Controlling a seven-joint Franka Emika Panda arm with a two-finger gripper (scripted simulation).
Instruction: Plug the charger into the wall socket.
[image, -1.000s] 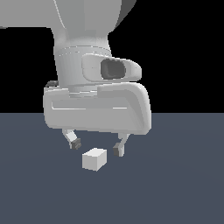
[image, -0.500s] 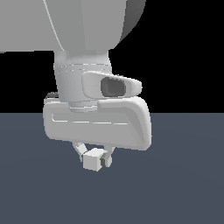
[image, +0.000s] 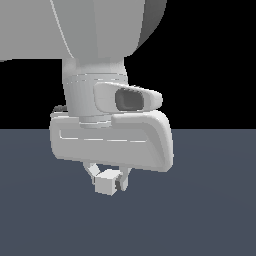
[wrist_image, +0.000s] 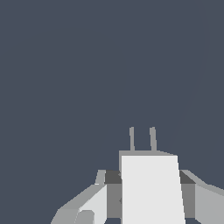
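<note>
The charger (image: 106, 183) is a small white cube held just under the big white hand of my arm in the exterior view. My gripper (image: 107, 181) is shut on it, one finger on each side. In the wrist view the charger (wrist_image: 151, 188) fills the space between the two grey fingers (wrist_image: 92, 201), and its two thin prongs (wrist_image: 142, 139) stick out from its far face over the dark floor. My gripper (wrist_image: 148, 192) grips it by its flanks. The wall socket is out of view in both views.
A flat dark blue-grey floor (image: 210, 210) spreads under the gripper, with black background above it. The arm's bulky white body (image: 100, 60) fills the upper part of the exterior view and hides what lies behind it.
One second ago the fingers stood open above the charger on the floor. They came down, shut on it, and now the charger is still on the floor, held in the gripper, which sits lower in view.
</note>
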